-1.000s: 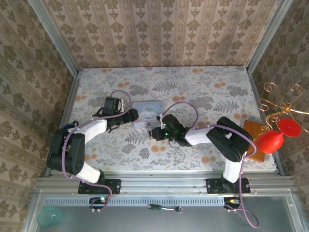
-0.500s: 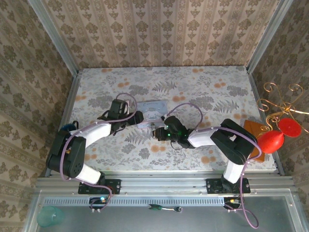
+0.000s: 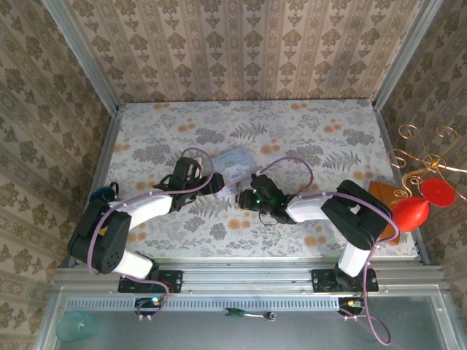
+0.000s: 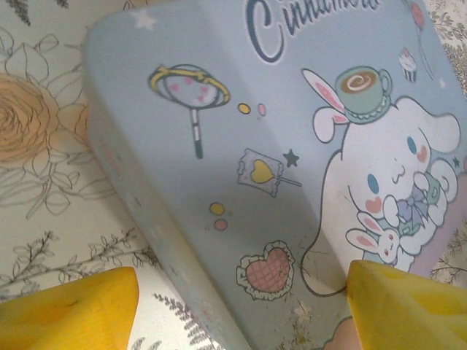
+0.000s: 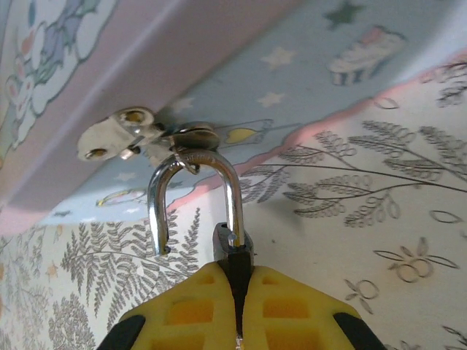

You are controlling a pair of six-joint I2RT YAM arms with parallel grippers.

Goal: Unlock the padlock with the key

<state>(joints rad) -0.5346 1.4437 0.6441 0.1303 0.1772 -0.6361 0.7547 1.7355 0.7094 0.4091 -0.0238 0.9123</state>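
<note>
The tin (image 3: 235, 162) lies mid-table (image 3: 328, 138) with its lid on, so its inside is hidden. From above, both arms reach in to it: the left gripper (image 3: 214, 182) at its left edge, the right gripper (image 3: 243, 197) at its near edge, but the lock is too small to make out there. The right wrist view shows it plainly: the padlock (image 5: 233, 251) hangs from a metal hasp (image 5: 120, 135) on the tin's side, and the right gripper's yellow fingers (image 5: 190, 313) are pressed together on its thin black body. The silver shackle (image 5: 193, 164) loops through the hasp; its left leg ends free, clear of the body. The left wrist view shows the tin's cartoon lid and one side wall, with the left gripper's fingers (image 4: 69, 310) spread wide and the tin's near corner between them; whether they touch it cannot be told.
</note>
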